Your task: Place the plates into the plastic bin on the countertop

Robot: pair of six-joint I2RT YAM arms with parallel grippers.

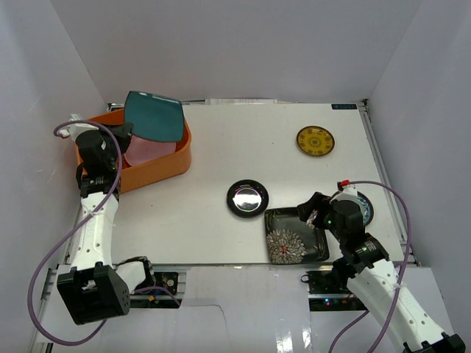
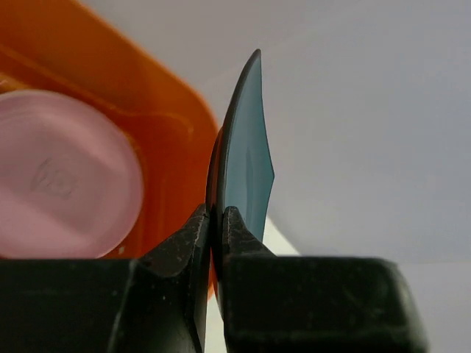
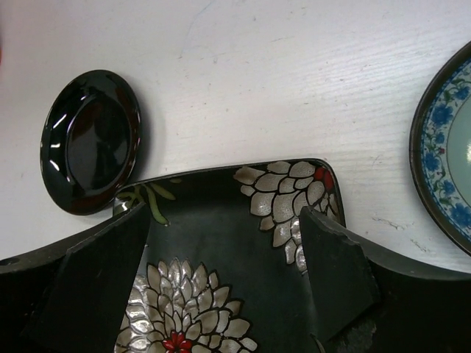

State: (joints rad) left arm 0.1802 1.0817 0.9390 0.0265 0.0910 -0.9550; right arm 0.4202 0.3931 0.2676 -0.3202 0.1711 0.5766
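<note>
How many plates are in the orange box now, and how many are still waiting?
Done: a pink plate lies in the orange bin. In hand: the left gripper pinches the teal plate above the bin; the right gripper hangs open over the black floral square plate. Still on the table: that floral plate, the glossy black round plate, the yellow patterned plate, the blue-patterned plate.

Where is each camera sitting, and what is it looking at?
Top camera: up high behind the arms, looking down at the white table, both arms showing.
Left wrist: behind the left fingers, which pinch the teal plate near the orange bin.
Right wrist: above the floral plate, looking down, open right fingers showing.
Shared: top and right wrist views both show the glossy black plate.
</note>
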